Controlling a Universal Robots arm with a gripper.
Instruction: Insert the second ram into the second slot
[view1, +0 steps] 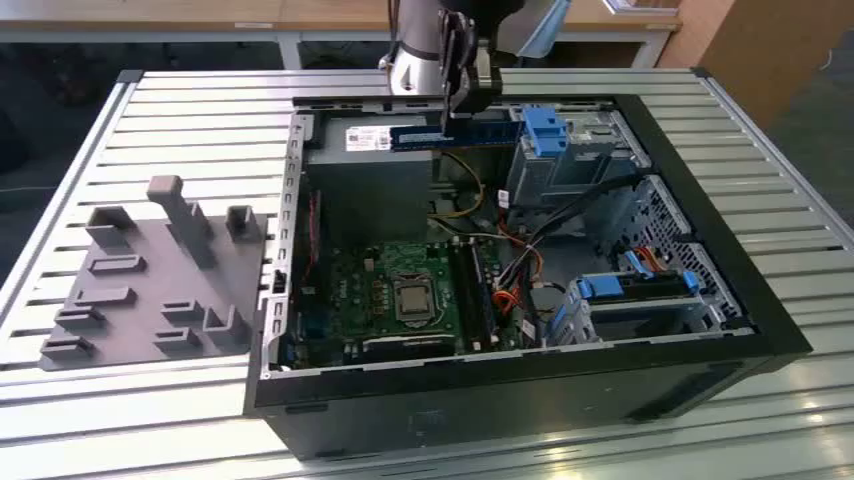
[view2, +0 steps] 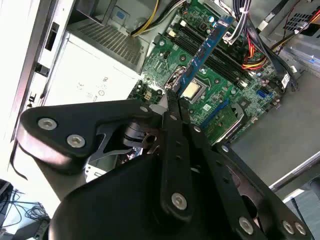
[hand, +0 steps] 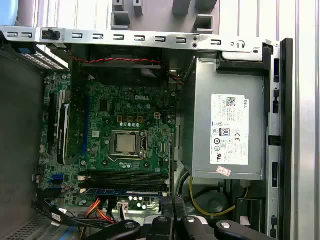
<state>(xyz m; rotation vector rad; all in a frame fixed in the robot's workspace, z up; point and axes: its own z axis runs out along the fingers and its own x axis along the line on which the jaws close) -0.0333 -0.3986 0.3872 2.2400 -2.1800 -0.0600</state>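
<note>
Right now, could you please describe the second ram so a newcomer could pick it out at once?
In the exterior view, find the open computer case on the slatted table. Over it, the fingers pinch the second ram: a long, thin blue stick, unlike the chunky blue latch nearby.

Open black computer case (view1: 534, 410) on slatted metal counter (view1: 174, 100). Grey power supply (view1: 367, 180) inside case, near and below hand (view1: 454, 122). Green motherboard (view1: 387, 275) with bare processor (view1: 414, 298), farther from hand. Blue drive-bay latches (view1: 545, 128) just beside hand. Grey moulded fixture (view1: 134, 290) well apart, outside case.
</note>
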